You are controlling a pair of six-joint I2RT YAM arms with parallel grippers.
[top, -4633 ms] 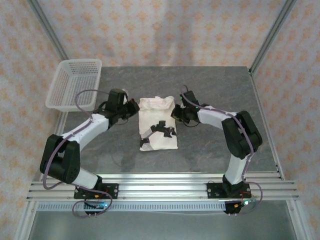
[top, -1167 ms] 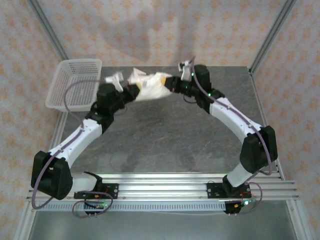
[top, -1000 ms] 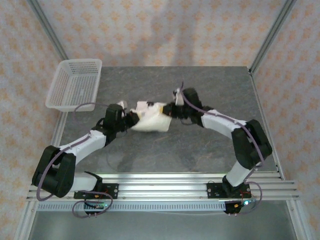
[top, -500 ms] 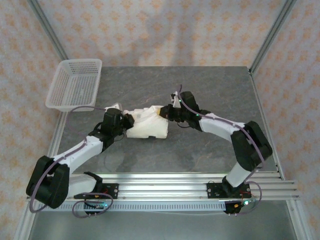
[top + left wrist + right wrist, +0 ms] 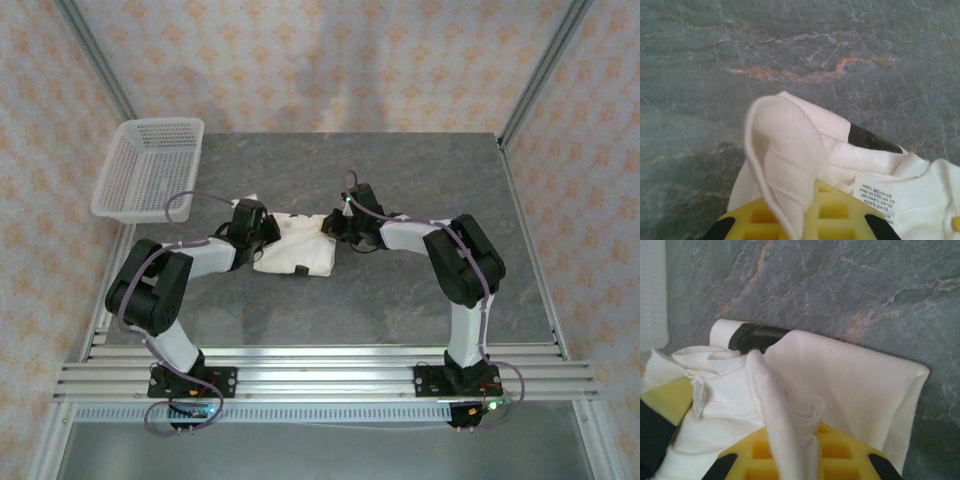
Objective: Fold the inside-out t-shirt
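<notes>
The inside-out t-shirt [image 5: 295, 245] lies as a small folded off-white bundle on the grey table, between the two arms. My left gripper [image 5: 264, 228] is shut on its left edge; a ribbed fold of cloth [image 5: 785, 165] stands pinched between the yellow pads [image 5: 840, 215], with the care label [image 5: 877, 197] beside it. My right gripper [image 5: 330, 224] is shut on the right edge, where a curl of fabric [image 5: 795, 410] rises from the yellow pads [image 5: 850, 455]. Both grippers sit low, at the table's surface.
A white plastic mesh basket [image 5: 150, 168] stands at the back left corner. Bare grey stone-patterned tabletop [image 5: 420, 170] surrounds the bundle. Aluminium rails [image 5: 320, 375] run along the near edge, with frame posts at the back corners.
Both grippers have carried the shirt from high at the back of the table down and toward the near side. It has settled flat on the table.
</notes>
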